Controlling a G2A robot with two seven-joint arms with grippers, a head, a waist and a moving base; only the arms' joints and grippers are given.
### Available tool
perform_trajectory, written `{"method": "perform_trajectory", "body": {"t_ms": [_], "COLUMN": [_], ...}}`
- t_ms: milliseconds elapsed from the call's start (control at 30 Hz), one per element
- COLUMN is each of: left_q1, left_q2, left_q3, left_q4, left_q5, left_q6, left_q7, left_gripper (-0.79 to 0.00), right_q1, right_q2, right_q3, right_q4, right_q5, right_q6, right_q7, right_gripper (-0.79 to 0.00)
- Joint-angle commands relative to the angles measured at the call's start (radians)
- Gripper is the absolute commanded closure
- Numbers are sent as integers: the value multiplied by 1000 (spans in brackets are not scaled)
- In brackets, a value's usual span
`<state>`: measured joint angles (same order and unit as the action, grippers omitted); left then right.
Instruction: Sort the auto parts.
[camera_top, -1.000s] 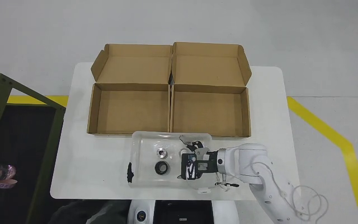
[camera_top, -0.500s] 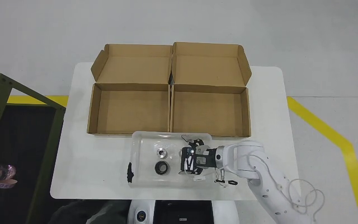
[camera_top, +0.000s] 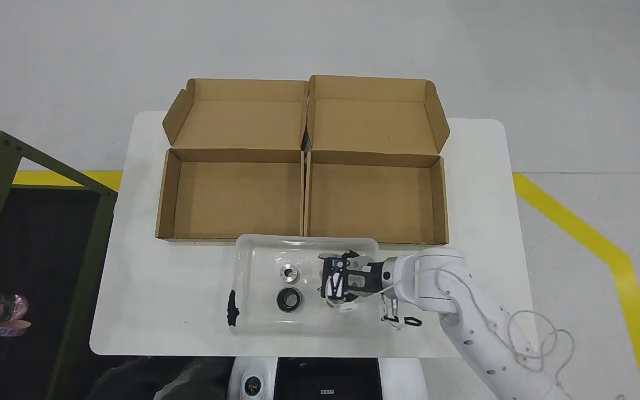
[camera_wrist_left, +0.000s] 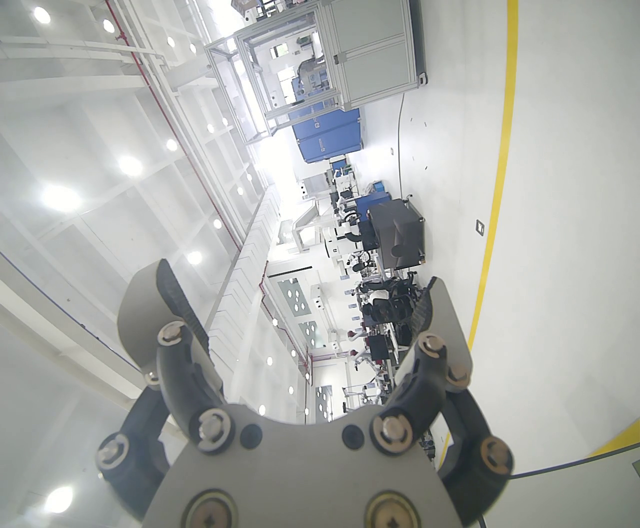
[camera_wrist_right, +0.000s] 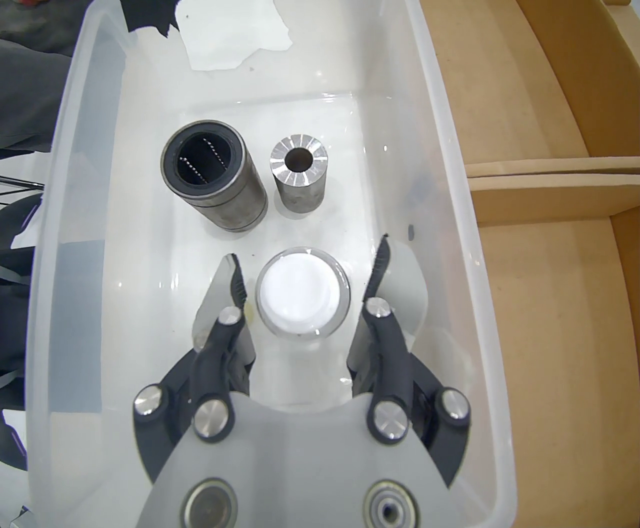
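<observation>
Step, likely: grasping white-capped part (camera_wrist_right: 301, 299) in bin (camera_wrist_right: 445, 165) | right end effector (camera_wrist_right: 308, 257) closing, straddling it | left end effector (camera_wrist_left: 300, 280) released | next: you clench squarely, lift

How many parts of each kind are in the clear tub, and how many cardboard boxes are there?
Dark metal sleeve: 1
Silver metal cylinder: 1
White round part: 1
Cardboard boxes: 2
Total: 5

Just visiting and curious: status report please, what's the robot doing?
Right pincer closing, straddling white round part in clear bin. Left pincer open, empty. Nothing blocking.
</observation>
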<state>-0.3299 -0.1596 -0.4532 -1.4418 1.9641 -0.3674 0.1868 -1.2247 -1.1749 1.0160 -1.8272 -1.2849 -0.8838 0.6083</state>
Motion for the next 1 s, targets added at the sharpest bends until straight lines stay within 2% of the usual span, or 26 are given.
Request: {"method": "perform_trajectory", "body": {"t_ms": [0, 33, 67, 533, 967], "left_q1": [0, 0, 0, 0, 0], "left_q2": [0, 0, 0, 0, 0], "left_q3": [0, 0, 0, 0, 0], "left_q4": [0, 0, 0, 0, 0], "left_q5": [0, 0, 0, 0, 0], "left_q6": [0, 0, 0, 0, 0], "left_q7": [0, 0, 0, 0, 0], "left_gripper": [-785, -785, -785, -785, -785], "right_q1": [3, 5, 6, 42, 184], "right_q2": [1, 2, 3, 7, -16], "right_q3": [-3, -5, -7, -51, -134], "right_q4": [1, 0, -2, -99, -127], "right_q5": [-3, -5, -6, -9, 1], "right_q6": [-1, -3, -4, -29, -26], "right_q7": [-1, -1, -2, -53, -137], "right_gripper": [-132, -46, 0, 0, 0]}}
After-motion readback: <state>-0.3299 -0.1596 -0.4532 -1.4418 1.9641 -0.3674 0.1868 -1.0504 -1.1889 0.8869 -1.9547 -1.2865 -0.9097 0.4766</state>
